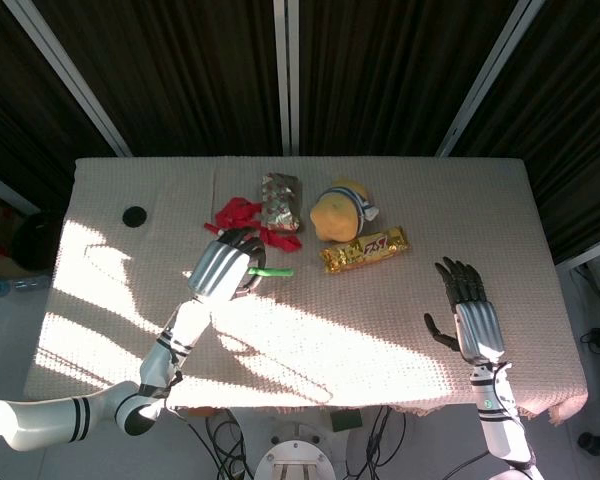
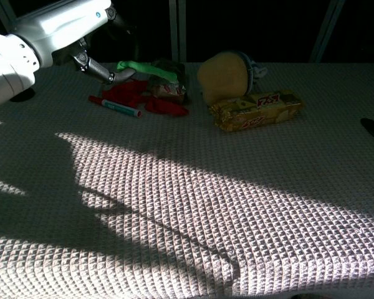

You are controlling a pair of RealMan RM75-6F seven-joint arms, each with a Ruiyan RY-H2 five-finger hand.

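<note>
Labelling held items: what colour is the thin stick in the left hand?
Green. The thin stick pinched by the left hand shows best in the chest view.

In front of me the surface [image 1: 400, 330] is spread with a cream, waffle-textured cloth [image 1: 130, 190] whose front edge hangs over near my body. Bright sunlight falls across it in broad slanting patches, with long dark shadows lying between them. Behind the surface hangs a wall of dark vertical slats [image 1: 180, 70], crossed by pale metal bars [image 1: 287, 75], two upright and others leaning outward. Grey floor [image 1: 5, 300] shows at the left, and cables [image 1: 380, 440] trail below the front edge
</note>
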